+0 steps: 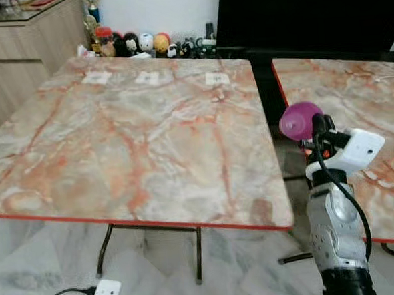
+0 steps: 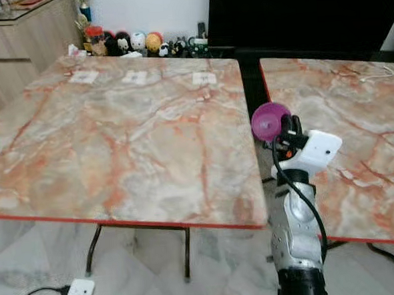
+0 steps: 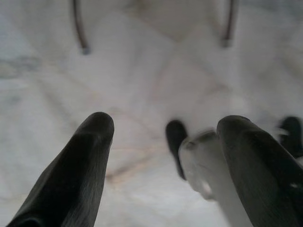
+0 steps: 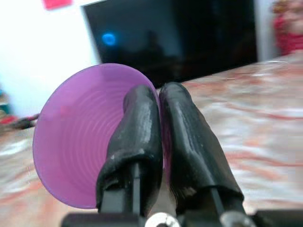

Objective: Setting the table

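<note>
The right gripper [image 4: 158,111] is clamped on the rim of a purple cup [image 1: 300,120], raised over the gap between two marble tables [image 1: 129,138]. The left gripper [image 3: 165,142] hangs above the floor, fingers apart.

no text, label or number can be read; the paper slips [image 1: 150,77] on the table look blank.

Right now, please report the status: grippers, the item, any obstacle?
Right gripper shut on round purple plastic cup, held over gap between two marble-pattern tables. Left gripper open, pointing at floor. No obstacle seen.
</note>
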Tool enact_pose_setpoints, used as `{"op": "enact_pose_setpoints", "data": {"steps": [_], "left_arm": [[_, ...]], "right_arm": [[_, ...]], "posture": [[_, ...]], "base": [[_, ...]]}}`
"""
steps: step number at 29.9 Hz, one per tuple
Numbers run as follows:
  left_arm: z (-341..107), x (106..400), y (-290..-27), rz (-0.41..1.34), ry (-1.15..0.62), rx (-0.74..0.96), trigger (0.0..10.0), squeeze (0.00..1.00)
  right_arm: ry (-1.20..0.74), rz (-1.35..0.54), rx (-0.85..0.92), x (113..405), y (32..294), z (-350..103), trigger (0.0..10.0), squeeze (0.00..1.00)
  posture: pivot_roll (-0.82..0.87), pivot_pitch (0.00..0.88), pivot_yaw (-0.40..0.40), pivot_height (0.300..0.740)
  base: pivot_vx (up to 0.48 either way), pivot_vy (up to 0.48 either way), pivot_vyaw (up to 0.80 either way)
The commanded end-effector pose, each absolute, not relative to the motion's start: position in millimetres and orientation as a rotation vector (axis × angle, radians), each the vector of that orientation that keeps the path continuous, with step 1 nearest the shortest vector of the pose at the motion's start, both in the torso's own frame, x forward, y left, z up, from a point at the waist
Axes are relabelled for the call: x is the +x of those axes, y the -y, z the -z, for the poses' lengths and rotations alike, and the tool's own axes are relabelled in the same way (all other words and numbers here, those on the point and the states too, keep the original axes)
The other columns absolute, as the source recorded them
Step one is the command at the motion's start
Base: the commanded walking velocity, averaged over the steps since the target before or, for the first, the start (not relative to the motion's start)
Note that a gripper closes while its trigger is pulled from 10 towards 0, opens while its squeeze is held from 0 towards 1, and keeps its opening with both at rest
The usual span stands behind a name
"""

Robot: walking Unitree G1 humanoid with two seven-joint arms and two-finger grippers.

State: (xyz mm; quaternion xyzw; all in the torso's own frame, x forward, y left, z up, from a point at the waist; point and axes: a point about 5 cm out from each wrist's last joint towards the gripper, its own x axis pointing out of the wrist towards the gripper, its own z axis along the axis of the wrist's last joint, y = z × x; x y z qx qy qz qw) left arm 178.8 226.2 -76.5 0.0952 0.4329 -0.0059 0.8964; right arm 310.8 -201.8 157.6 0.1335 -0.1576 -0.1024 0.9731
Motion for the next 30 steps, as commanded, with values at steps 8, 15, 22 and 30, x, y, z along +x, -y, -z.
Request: {"op": "enact_pose_setpoints", "data": {"steps": [8, 15, 22, 30], "left_arm": [[78.2, 174.7, -229.7, 0.006, -0.923, 0.206, 10.0, 0.0], [78.3, 174.7, -229.9, 0.011, -0.929, 0.218, 10.0, 0.0], [76.5, 177.1, -232.8, 0.003, -0.923, 0.225, 10.0, 0.0], [75.4, 178.3, -233.6, 0.002, -0.91, 0.211, 10.0, 0.0]], "right_arm": [[0.351, 0.217, 0.276, 313.9, 202.1, -165.4, 10.0, 0.0], [0.339, 0.242, 0.309, 314.0, 200.3, -158.7, 10.0, 0.0], [0.345, 0.255, 0.318, 313.5, 199.5, -158.9, 10.0, 0.0], [0.358, 0.28, 0.305, 313.9, 209.3, -162.3, 10.0, 0.0]], "posture": [[0.05, 0.0, -0.042, 0.74], [0.07, 0.0, -0.028, 0.74], [0.07, 0.005, -0.016, 0.74], [0.06, 0.021, -0.019, 0.74]], "base": [[0.0, -0.465, 0.0], [0.0, -0.329, 0.0], [0.0, 0.0, 0.0], [0.0, 0.0, 0.0]]}}
